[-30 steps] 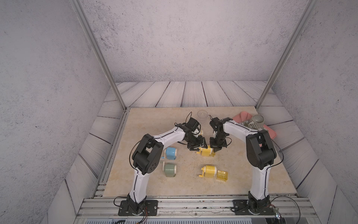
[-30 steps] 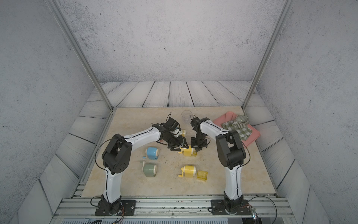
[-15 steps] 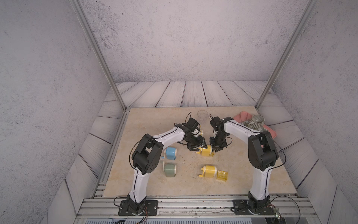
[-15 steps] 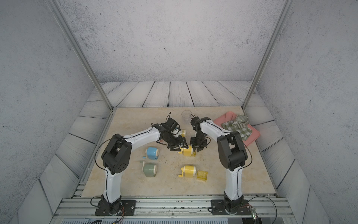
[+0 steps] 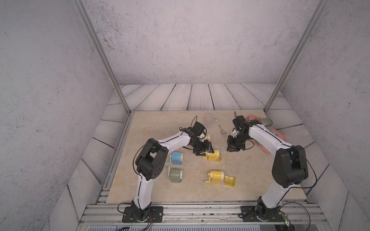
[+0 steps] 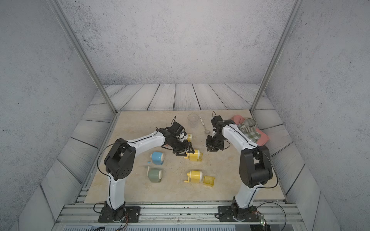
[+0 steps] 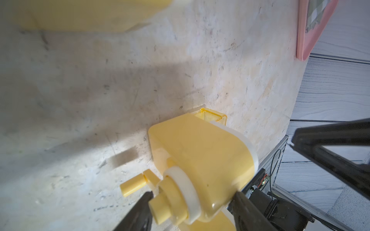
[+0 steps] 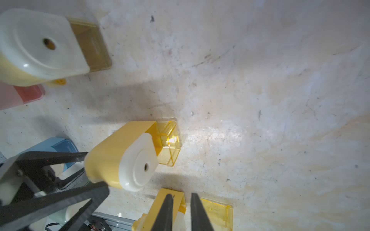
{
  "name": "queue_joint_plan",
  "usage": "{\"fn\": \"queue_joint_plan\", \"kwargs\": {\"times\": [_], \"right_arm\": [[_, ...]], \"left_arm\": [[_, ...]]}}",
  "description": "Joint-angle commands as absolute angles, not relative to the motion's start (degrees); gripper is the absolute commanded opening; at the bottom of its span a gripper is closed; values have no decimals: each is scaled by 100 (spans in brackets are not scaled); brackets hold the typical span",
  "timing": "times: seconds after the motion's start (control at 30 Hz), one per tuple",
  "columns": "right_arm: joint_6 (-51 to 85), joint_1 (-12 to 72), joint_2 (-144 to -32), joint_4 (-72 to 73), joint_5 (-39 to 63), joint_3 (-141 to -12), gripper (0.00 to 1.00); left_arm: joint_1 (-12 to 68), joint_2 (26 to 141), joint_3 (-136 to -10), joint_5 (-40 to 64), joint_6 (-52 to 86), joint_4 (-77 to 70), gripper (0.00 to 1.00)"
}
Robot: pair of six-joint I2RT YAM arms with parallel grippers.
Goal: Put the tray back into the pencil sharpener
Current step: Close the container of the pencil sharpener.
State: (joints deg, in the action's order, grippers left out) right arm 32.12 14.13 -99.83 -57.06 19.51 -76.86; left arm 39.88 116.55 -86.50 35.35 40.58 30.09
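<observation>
Nearest us, low in both top views, we find a second yellow sharpener with a loose tray lying just to its right, outside the body. Left of them sits a green sharpener, and just above that a blue sharpener.

At mid-frame we see the left gripper part open around the pencil sharpener, one finger at each flank of the yellow body near its crank end. The left wrist view shows that plainly. The tray, clear yellow, is only partly inside. In the right wrist view a good part of it juts out of the body toward the right of the frame. To the right in both top views, apart from the sharpener, the right gripper points down at the table, its jaws a narrow slit apart with nothing between them.

Farther up we make out a small pale sharpener behind the left wrist, then a spoon and a clear cup. At the upper right, a pink platter carries a checked cloth and a ribbed mug.
</observation>
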Motion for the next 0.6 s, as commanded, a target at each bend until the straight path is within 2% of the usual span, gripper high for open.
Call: {"fn": "queue_joint_plan", "kwargs": {"times": [0.0,0.23,0.57], "right_arm": [[3590,1377,-10222,-5147,2629,-7246,10],[3944,1376,-10658,-4529,3050,-7033,2],[4052,1395,-10860,-4239,3244,-6944,0]], "left_arm": [[3929,11637,-8436,3190,4013,3416,65],[3921,11646,-8436,3209,4013,3403,65],[3919,11680,-8440,3246,4007,3387,65]]}}
